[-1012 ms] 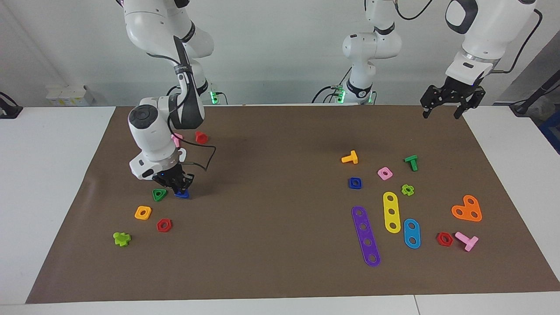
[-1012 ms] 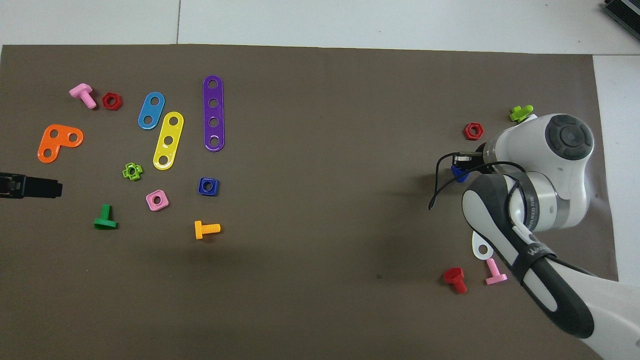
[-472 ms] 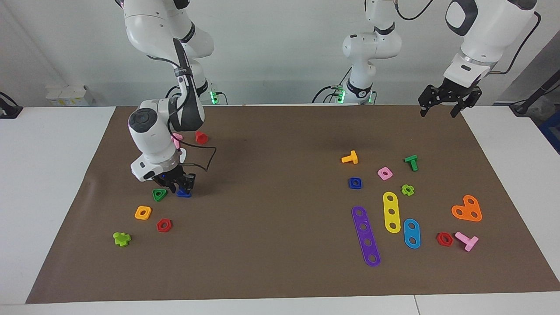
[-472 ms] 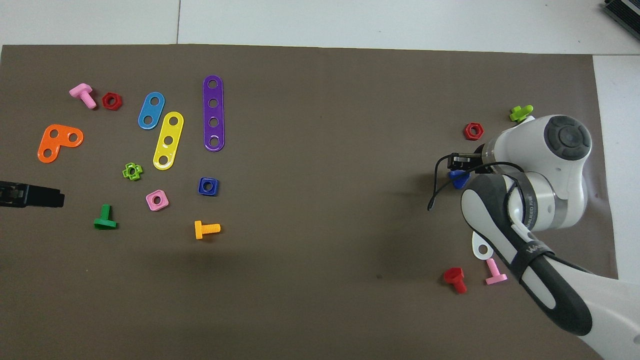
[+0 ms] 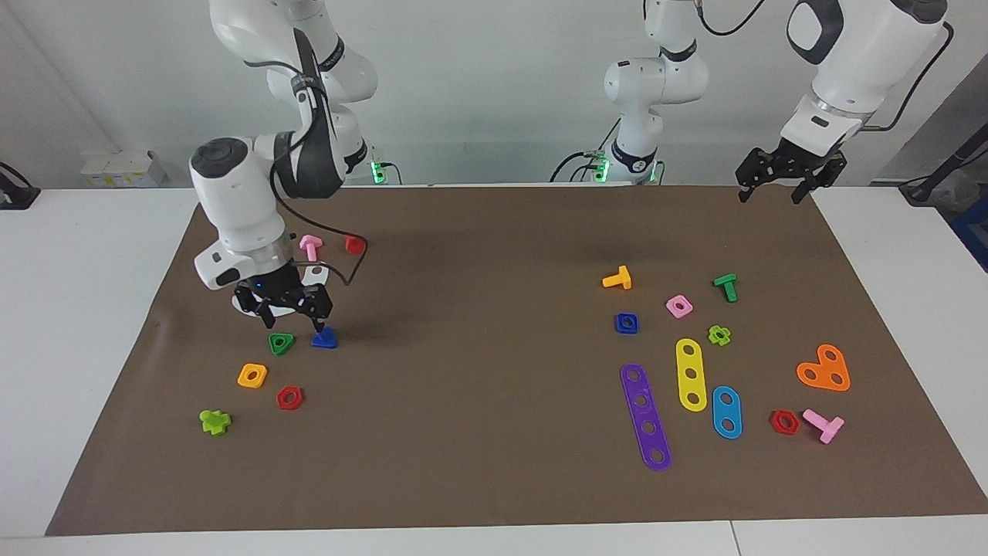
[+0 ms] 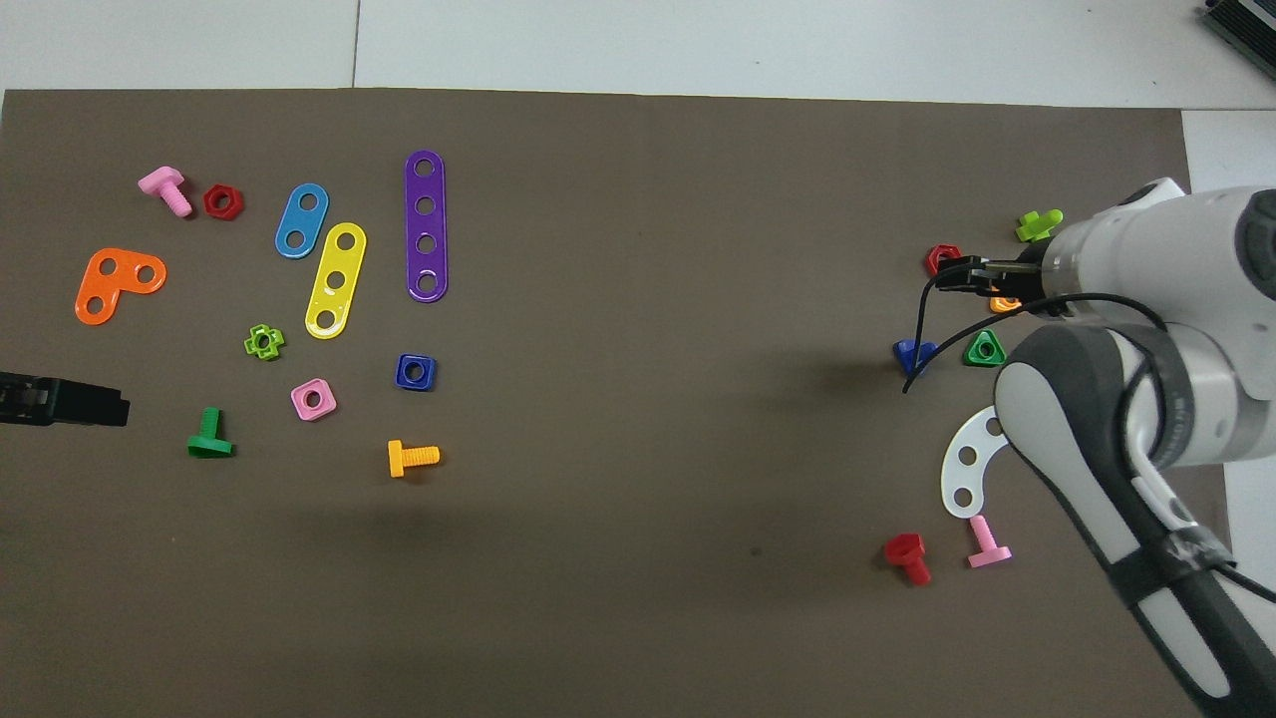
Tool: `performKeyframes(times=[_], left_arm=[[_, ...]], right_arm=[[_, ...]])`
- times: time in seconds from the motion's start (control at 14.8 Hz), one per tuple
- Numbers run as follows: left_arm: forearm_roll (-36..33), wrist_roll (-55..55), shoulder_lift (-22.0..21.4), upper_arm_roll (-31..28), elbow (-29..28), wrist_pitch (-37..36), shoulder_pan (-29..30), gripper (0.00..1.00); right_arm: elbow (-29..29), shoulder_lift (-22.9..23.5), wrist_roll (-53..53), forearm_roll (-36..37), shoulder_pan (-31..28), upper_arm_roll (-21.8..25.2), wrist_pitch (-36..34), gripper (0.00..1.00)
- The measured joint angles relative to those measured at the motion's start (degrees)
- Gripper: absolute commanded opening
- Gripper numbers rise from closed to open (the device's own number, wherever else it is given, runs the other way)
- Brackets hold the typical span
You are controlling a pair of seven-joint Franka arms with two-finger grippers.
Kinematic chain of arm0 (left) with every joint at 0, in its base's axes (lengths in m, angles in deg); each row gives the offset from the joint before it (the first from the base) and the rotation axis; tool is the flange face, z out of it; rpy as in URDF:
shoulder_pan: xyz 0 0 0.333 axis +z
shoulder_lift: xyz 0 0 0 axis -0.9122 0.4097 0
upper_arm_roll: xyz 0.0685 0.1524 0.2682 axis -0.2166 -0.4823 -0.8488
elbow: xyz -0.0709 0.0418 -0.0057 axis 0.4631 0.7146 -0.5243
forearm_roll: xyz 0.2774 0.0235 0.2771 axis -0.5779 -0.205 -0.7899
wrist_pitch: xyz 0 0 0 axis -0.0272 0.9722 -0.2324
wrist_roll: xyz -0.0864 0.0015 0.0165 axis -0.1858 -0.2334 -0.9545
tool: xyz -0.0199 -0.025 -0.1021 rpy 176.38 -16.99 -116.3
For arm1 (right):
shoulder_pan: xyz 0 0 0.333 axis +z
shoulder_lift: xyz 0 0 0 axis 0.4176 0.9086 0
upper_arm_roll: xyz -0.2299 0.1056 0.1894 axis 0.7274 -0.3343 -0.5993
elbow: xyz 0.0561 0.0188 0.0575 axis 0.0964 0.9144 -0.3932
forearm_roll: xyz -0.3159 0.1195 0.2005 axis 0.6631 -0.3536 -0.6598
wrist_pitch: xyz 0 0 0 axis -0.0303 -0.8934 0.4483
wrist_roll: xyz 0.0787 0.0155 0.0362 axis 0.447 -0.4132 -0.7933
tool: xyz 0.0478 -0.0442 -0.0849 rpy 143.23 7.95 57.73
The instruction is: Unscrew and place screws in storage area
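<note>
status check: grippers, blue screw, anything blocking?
Right gripper open, raised over the blue screw. Screw lies on the mat beside the green triangle nut. Left gripper open, waiting. Nothing blocking.

We count seven screws (image 5: 324,338), seven nuts (image 5: 627,323), three long strips with holes (image 5: 645,417) and one orange heart-shaped piece (image 5: 824,369) on the brown mat (image 5: 494,401).

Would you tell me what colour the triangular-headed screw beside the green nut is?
Blue; the screw shows best in the facing view.

right claw (image 5: 286,309) lifted, open, off blue screw (image 5: 325,338)
</note>
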Motion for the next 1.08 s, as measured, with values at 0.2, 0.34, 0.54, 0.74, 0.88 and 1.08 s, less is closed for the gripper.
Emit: performKeyframes(times=[0.2,0.34,0.54,0.74,0.88,1.08], left_arm=[[0.00,0.00,-0.05,-0.11,0.00,0.00,0.03,1.00],[0.00,0.00,-0.05,-0.12,0.00,-0.01,0.03,1.00],[0.00,0.00,-0.05,-0.12,0.00,-0.02,0.03,1.00],[0.00,0.00,-0.05,-0.12,0.00,-0.02,0.03,1.00],[0.00,0.00,-0.05,-0.12,0.00,-0.02,0.03,1.00],[0.00,0.00,-0.05,-0.12,0.04,0.01,0.03,1.00]], right_arm=[[-5.37,-4.45,0.00,-0.01,-0.45,0.07,-9.51,0.97],[-10.74,-5.71,0.00,-0.01,-0.47,0.08,-17.07,0.99],[-17.03,-5.80,0.00,-0.01,-0.46,0.05,-26.25,1.00],[-20.92,-5.86,0.00,-0.01,-0.46,0.06,-33.97,1.00],[-21.85,-6.04,-0.02,-0.01,-0.44,0.01,-35.62,1.00],[-21.99,-6.03,-0.03,-0.03,-0.16,-0.43,-36.04,1.00]])
